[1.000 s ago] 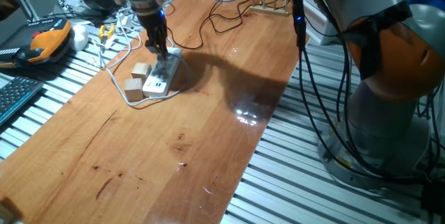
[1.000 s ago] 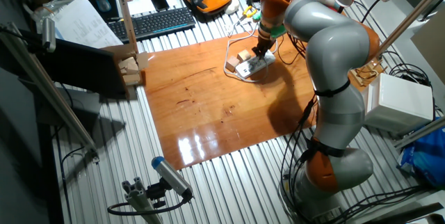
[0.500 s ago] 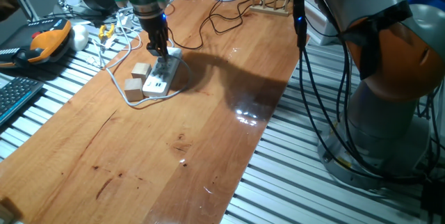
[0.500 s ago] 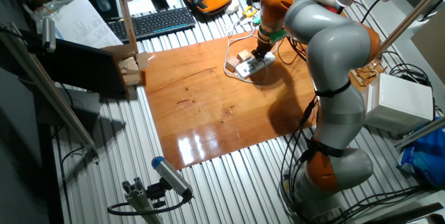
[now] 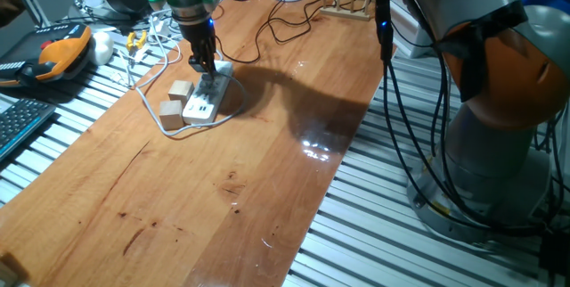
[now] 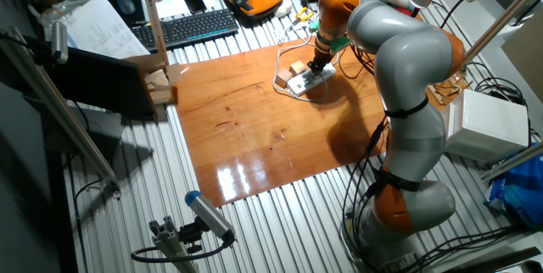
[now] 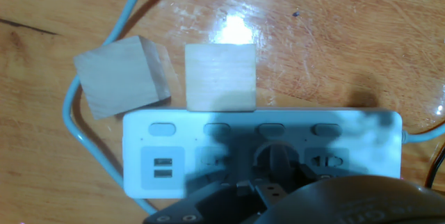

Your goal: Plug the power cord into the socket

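Note:
The socket (image 7: 174,140) is a long white power strip lying on the wooden table, also visible in the fixed views (image 5: 201,107) (image 6: 302,85). My gripper (image 7: 274,177) stands straight above its middle outlet, shut on the small black plug (image 7: 277,154) of the power cord. The plug sits down at that outlet; how deep it sits is hidden by the fingers. From the gripper (image 5: 203,66) the thin white power cord (image 5: 258,51) loops back around the strip's near end.
Two tan wooden cubes (image 7: 122,74) (image 7: 220,76) lie against the strip's far side. The plug's white cord (image 7: 76,123) loops around them. A keyboard (image 6: 197,25), an orange teach pendant (image 5: 62,51) and a wooden rack (image 5: 347,6) stand around the table's edges.
The gripper has moved slightly down with the plug and now holds still over the middle outlet. The strip and cubes have not moved.

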Robot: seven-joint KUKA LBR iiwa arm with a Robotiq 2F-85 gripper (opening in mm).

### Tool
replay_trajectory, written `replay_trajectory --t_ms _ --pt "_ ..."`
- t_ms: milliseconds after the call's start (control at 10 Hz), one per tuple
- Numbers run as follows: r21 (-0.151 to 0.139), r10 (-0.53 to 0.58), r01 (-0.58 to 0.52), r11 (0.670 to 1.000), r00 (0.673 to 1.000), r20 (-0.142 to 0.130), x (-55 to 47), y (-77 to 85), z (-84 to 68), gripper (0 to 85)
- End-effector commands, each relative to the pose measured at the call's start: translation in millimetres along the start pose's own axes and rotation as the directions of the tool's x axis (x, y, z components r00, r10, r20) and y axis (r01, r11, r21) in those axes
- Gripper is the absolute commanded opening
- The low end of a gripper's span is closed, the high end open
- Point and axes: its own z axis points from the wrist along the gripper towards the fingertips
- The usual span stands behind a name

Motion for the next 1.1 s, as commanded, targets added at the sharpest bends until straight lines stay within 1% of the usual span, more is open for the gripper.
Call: replay_trajectory --t_ms 0,200,500,1000 --pt "0.002 -0.002 0.002 1.000 1.000 -0.004 0.2 -0.8 -1.5 0.0" --pt "0.002 -0.005 0.005 1.000 1.000 -0.009 2.1 -1.6 0.0 0.0" --pt "0.001 -0.002 0.002 1.000 1.000 -0.014 4.4 1.3 -0.3 0.0" --pt "0.002 -0.001 0.001 1.000 1.000 -0.006 9.0 2.7 3.4 0.0"
